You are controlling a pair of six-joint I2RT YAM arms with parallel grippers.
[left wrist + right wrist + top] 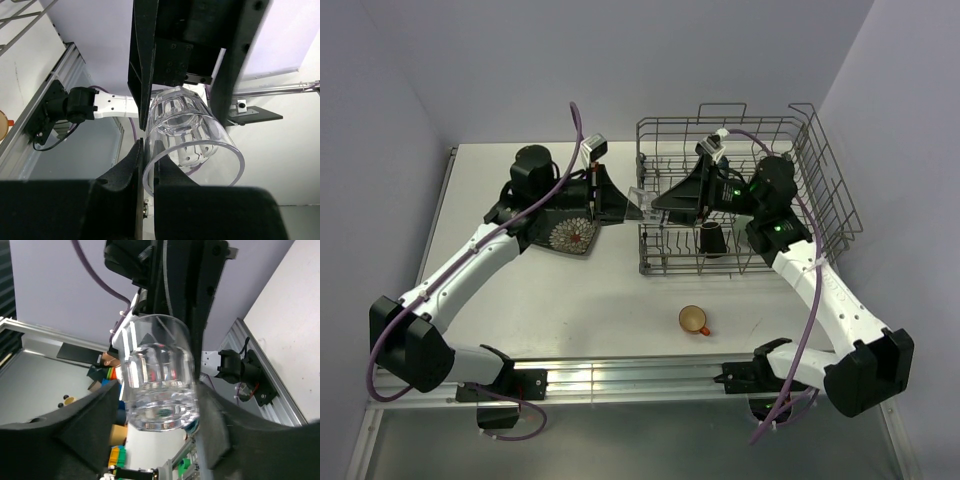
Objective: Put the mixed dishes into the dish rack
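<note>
Dark square plate (570,237) waits unloaded. Your left gripper (148,155) pinches the clear glass (192,130) by its rim at the dish rack's (750,120) left wall, your right gripper (157,390) straddling its base, grip unclear. The orange mug (694,320) waits too; a dark brown mug (712,238) and a pale green dish sit racked.

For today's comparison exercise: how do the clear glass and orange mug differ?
The clear glass is see-through, no handle; the orange mug is opaque, with a handle. The glass is held sideways in the left gripper; the mug stands upright on the table. Neither rests in the dish rack.
</note>
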